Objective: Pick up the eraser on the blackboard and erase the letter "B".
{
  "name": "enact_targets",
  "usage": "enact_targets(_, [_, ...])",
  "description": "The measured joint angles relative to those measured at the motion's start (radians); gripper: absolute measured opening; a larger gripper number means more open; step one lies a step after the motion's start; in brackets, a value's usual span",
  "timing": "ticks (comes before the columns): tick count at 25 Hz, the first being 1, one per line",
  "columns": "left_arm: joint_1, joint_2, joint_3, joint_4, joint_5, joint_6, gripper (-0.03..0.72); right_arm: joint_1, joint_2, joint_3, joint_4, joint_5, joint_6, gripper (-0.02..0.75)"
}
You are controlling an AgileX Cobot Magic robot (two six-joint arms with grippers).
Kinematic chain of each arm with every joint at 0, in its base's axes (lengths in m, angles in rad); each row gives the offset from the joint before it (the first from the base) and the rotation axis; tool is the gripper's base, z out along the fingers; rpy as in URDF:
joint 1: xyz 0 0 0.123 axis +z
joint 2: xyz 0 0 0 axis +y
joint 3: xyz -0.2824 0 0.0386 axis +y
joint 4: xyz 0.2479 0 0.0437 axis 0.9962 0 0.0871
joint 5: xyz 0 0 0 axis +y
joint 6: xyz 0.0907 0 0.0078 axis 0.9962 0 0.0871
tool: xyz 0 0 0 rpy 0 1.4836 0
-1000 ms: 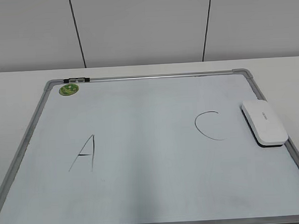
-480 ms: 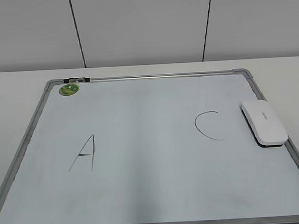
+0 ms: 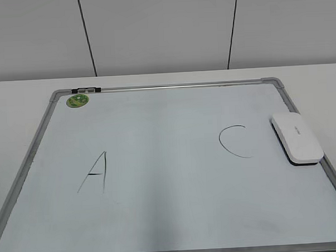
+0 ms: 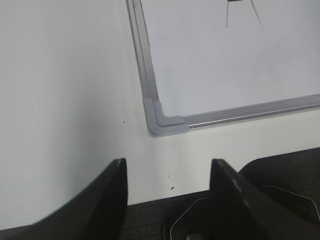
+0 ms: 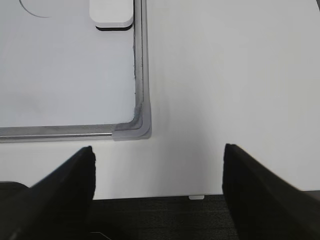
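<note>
The blackboard (image 3: pixel 170 176) is a white dry-erase board with a silver frame, lying flat on the white table. The white eraser (image 3: pixel 296 137) lies at the board's right edge, next to the "C" (image 3: pixel 234 141); its near end shows in the right wrist view (image 5: pixel 111 12). An "A" (image 3: pixel 95 172) is at the left. No letter "B" shows between them. My left gripper (image 4: pixel 167 172) is open and empty over the table by the board's near left corner (image 4: pixel 160 120). My right gripper (image 5: pixel 157 160) is open and empty by the near right corner (image 5: pixel 135 127). Neither gripper shows in the exterior view.
A round green sticker (image 3: pixel 77 100) sits at the board's far left corner. A white wall with dark seams stands behind the table. The table's near edge and dark floor (image 5: pixel 160 215) lie just below both grippers.
</note>
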Motion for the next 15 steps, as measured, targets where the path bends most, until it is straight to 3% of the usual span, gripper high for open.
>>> enact_targets(15, [0.0, 0.0, 0.0, 0.012, -0.002, -0.002, 0.389, 0.0, 0.0, 0.0, 0.0, 0.0, 0.002, 0.587])
